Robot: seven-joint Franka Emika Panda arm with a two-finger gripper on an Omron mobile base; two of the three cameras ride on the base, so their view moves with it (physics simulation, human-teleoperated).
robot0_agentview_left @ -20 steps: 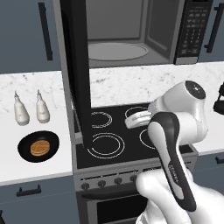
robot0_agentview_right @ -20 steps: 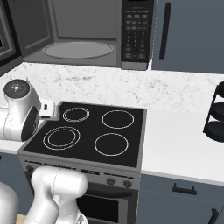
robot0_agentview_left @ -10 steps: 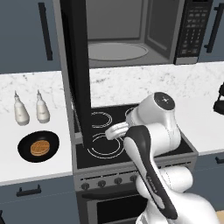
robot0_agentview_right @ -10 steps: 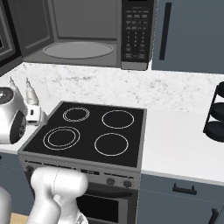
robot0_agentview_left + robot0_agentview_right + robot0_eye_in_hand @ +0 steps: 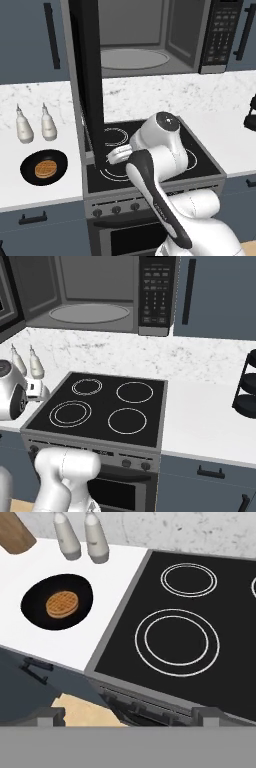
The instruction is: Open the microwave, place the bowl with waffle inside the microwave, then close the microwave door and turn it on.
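Note:
The microwave (image 5: 150, 45) hangs above the stove with its grey cavity and glass turntable (image 5: 89, 312) exposed. The microwave door (image 5: 87, 75) stands swung out to the left, edge-on to me. The bowl with waffle (image 5: 44, 167) sits on the white counter left of the stove; it is a black bowl (image 5: 35, 609) holding a golden gridded waffle (image 5: 62, 605). My gripper (image 5: 117, 154) hovers over the stove's front-left ring, right of the bowl and below the door. In the hand view my gripper (image 5: 128, 717) is open, with the fingertips (image 5: 47, 714) wide apart and nothing between them.
Two white bottles (image 5: 24, 127) (image 5: 47, 125) stand behind the bowl. The black four-ring stove (image 5: 100, 406) lies under the arm. A black tiered rack (image 5: 247, 386) stands at the right end of the counter. A brown wooden thing (image 5: 15, 534) shows beyond the bottles.
The arm has swung left, from the stove's right side to over its front-left ring, bringing the hand nearer the bowl. The gripper stayed open.

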